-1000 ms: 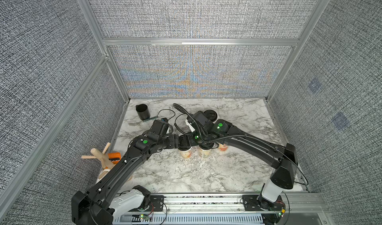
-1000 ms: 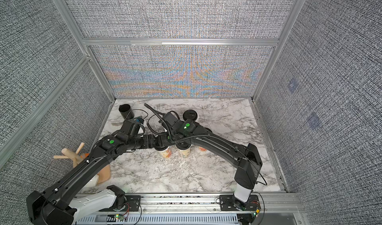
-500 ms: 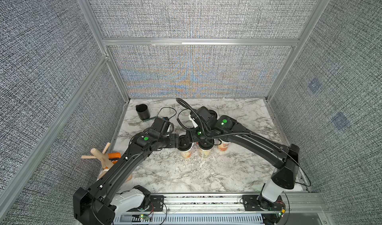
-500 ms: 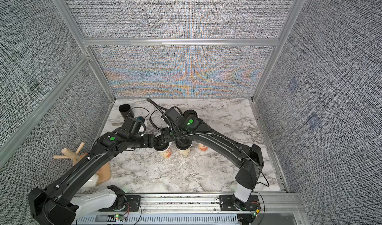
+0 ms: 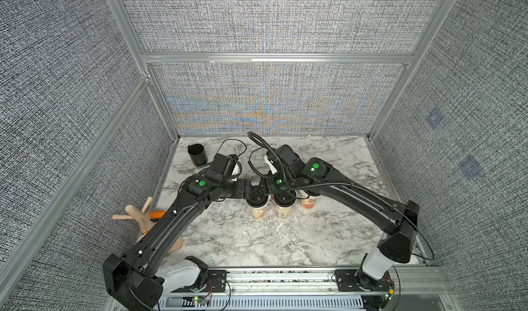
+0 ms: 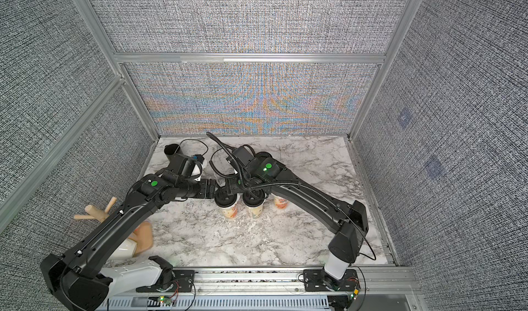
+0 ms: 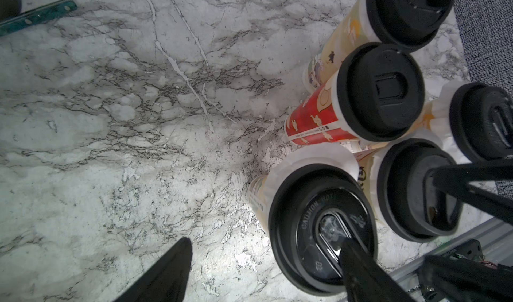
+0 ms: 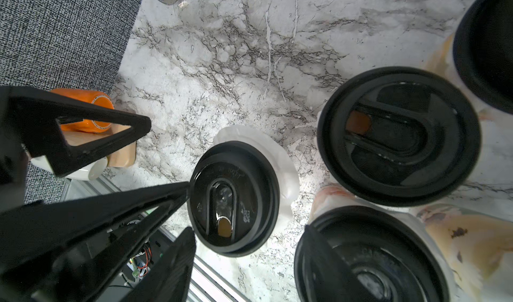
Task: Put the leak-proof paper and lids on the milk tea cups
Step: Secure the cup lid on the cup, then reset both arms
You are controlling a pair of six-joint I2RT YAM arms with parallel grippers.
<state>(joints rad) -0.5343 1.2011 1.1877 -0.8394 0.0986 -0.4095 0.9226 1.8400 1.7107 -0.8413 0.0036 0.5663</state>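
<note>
Fingers of the left gripper (image 7: 265, 243) spread and empty, one tip over the nearest black lid (image 7: 322, 231). The right gripper (image 8: 248, 229) is also spread, holding nothing. White leak-proof paper (image 7: 313, 157) frills from under the lids on the milk tea cups (image 7: 313, 123), mid-worktop (image 7: 111, 120). I'd withdraw straight up, since crowded tall cups tip easily.

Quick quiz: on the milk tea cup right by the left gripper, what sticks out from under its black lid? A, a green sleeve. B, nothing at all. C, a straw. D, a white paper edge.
D: in the left wrist view a white frill of leak-proof paper rings the cup just under its black lid, beside the left gripper.
</note>
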